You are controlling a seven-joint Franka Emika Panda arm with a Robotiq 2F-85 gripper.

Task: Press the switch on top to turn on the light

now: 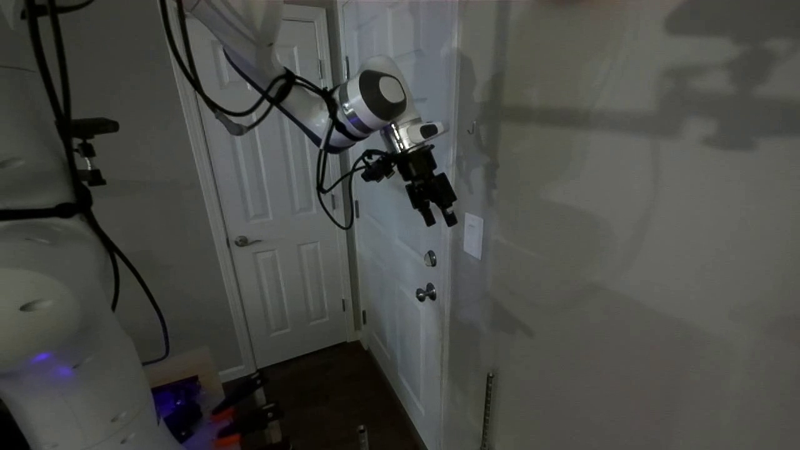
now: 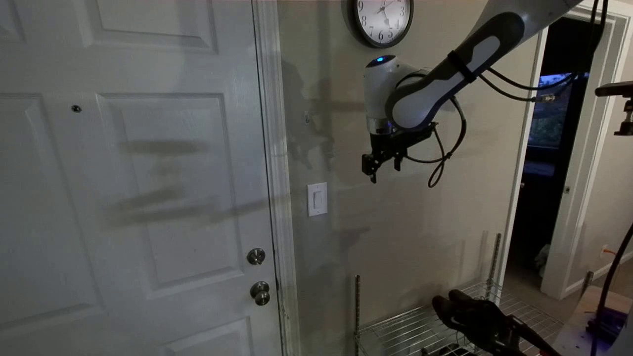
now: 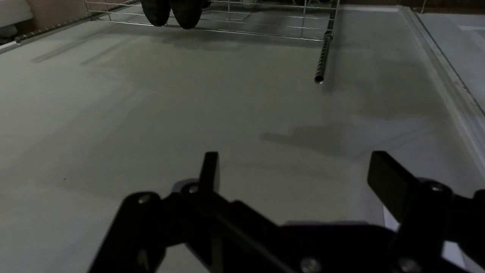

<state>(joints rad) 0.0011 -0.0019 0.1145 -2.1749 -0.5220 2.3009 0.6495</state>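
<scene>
The switch is a white upright wall plate [image 1: 473, 235] with a rocker, beside the door frame. It also shows in an exterior view [image 2: 317, 199], left of and a little lower than my gripper [image 2: 385, 173]. In an exterior view, my gripper [image 1: 440, 220] points downward, above and left of the plate. In the wrist view, my gripper [image 3: 294, 159] is open, its fingers wide apart with nothing between them. White pieces of the switch plate [image 3: 453, 254] show behind the right finger; the rest is hidden there. The gripper is apart from the switch.
A white door [image 2: 188, 188] with a deadbolt [image 2: 256, 256] and round knob [image 2: 260, 293] is beside the switch. A wire shelf [image 2: 395, 324] with upright posts [image 2: 357, 311] and a black object [image 2: 474, 316] stands below. A clock [image 2: 383, 20] hangs above; a small hook [image 1: 472, 128] is on the wall.
</scene>
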